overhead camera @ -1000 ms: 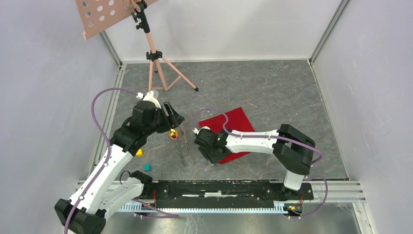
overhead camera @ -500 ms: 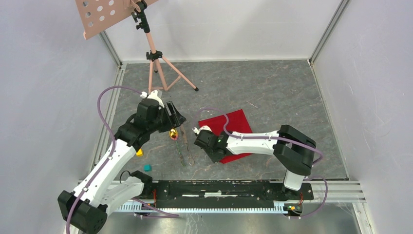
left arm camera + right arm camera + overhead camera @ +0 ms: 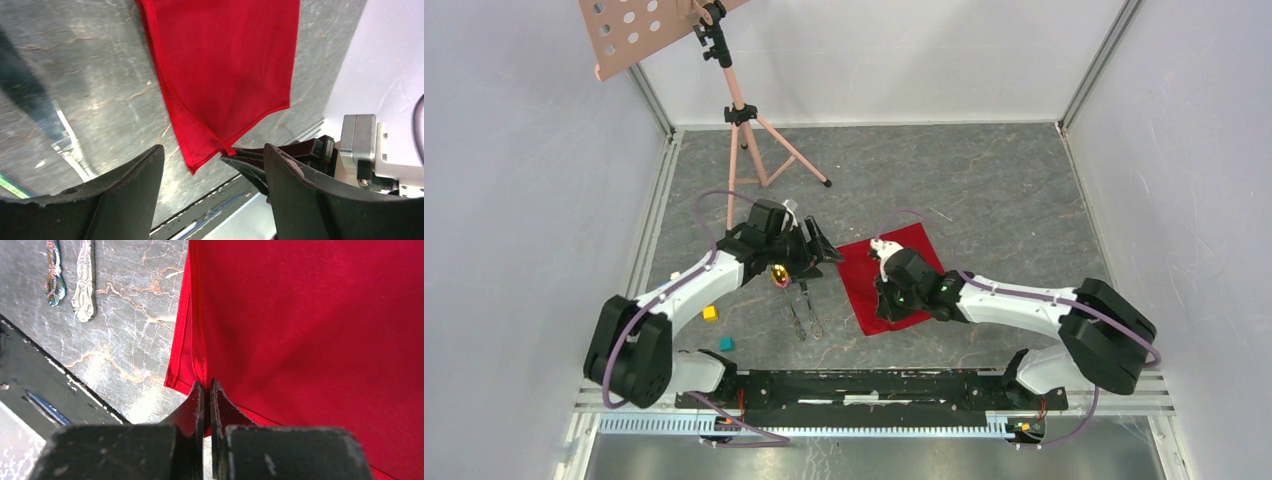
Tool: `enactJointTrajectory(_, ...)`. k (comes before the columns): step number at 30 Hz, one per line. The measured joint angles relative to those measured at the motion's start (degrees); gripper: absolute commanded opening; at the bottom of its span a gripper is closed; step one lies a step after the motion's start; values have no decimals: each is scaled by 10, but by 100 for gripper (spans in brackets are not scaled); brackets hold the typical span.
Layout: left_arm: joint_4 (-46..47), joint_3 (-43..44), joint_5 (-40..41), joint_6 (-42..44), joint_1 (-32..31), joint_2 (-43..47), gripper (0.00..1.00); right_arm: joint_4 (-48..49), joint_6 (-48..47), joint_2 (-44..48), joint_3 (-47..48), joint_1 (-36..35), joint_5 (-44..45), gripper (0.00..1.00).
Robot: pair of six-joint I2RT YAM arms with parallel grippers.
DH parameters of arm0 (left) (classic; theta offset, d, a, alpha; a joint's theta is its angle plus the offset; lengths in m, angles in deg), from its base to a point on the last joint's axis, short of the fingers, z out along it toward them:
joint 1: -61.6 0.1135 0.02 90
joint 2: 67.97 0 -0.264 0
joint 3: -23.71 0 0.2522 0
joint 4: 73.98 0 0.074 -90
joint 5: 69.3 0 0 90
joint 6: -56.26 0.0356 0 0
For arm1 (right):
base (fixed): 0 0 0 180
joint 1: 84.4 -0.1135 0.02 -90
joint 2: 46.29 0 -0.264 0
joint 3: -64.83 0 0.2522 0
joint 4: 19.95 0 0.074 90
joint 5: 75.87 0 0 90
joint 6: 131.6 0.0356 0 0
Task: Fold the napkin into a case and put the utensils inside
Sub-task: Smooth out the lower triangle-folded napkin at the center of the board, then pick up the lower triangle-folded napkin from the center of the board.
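Napkin (image 3: 310,315) edge pinched by right tool (image 3: 206,386); left tool (image 3: 212,152) spread wide.

The left gripper (image 3: 824,255), jaws spread, hangs just left of the napkin (image 3: 914,245), and its arm crosses above the gold spoon (image 3: 777,274), blocking approach from that side. The dark utensils (image 3: 804,312) lie to the left of the cloth's near-left corner, where the right gripper (image 3: 882,308) pinches the hem. The stand's tripod (image 3: 749,150) bars the far left. The table (image 3: 1004,200) right of and beyond the napkin offers broad passage.
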Motion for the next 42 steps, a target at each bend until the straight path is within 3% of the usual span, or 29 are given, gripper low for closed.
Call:
enactJointTrajectory(8,139,-20,-47,-117,-7,-89,79,88,21,57,-80,55,-78,1)
enactJointTrajectory(9,149,-24,-47,-127,-8,-95,79,93,20,53,-79,55,-86,6)
enactJointTrajectory(13,152,-26,-36,-136,-9,-92,80,96,15,29,-71,53,-104,41)
enactJointTrajectory(16,115,-19,-12,-126,-10,-70,80,70,4,18,-54,44,-96,55)
enactJointTrajectory(19,62,-5,30,-96,-10,-25,80,32,-10,4,-19,24,-72,64)
enactJointTrajectory(28,-45,24,139,3,-9,102,80,-109,-18,-116,154,-61,42,70)
enactJointTrajectory(42,-108,23,184,66,-10,185,82,-228,8,-211,233,-85,110,56)
